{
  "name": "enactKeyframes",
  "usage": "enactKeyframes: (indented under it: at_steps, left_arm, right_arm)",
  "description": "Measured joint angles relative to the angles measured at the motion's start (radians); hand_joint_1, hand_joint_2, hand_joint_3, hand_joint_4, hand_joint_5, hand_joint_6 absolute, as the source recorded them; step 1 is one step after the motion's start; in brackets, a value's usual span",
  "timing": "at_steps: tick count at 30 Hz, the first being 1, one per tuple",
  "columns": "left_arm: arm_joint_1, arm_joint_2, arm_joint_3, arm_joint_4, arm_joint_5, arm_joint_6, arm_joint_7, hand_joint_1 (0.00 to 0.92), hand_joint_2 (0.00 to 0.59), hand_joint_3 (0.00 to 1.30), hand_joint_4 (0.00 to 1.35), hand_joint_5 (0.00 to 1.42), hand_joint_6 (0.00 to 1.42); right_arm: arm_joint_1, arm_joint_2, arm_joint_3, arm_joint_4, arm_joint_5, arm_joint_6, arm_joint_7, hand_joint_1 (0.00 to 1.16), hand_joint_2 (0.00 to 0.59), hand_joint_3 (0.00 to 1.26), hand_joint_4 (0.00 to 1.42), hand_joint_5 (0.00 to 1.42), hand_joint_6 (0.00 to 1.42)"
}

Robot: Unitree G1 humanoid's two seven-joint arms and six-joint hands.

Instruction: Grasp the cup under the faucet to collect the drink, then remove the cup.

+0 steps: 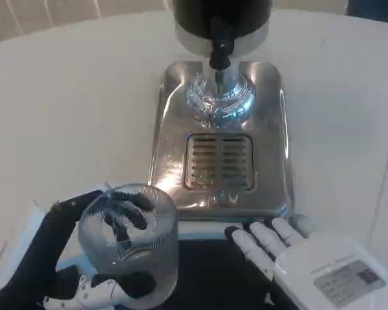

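Broadly, the white table [64, 103] spreads under everything, and at the middle of its far edge stands the dispenser [221, 22], dark body above, black faucet [220, 48] hanging over its steel drip tray [271, 116], which runs toward me with a slotted grate [220, 161]. My right hand [310, 258] is held in the air before the tray's near edge, fingers [258, 240] stretched and slightly apart, holding nothing. My left hand [84, 271] grips the clear ribbed cup [129, 236] near the near edge, its dark fingers [126, 213] wrapped round the wall; the cup looks empty and sits well apart from the faucet. To do this step well, I judge I should carry the cup upright over the grate and centre its mouth right below the spout, keeping the rim clear of the faucet. A grey label [346, 279] on my right hand's back bears writing too small to read.
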Motion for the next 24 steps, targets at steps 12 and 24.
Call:
enactKeyframes:
  at_steps: [12, 24]
  left_arm:
    - [0.005, 0.01, 0.003, 0.01, -0.009, -0.013, -0.009, 0.587, 0.061, 0.96, 1.16, 1.33, 0.55]
    - [0.005, 0.01, 0.003, 0.015, -0.009, -0.015, -0.011, 0.587, 0.061, 0.96, 1.16, 1.33, 0.55]
  right_arm:
    - [-0.014, -0.002, 0.032, 0.0, -0.033, 0.023, -0.009, 0.24, 0.501, 0.0, 0.0, 0.0, 0.0]
    - [-0.02, -0.004, 0.063, 0.0, -0.059, 0.047, -0.01, 0.24, 0.493, 0.0, 0.0, 0.0, 0.0]
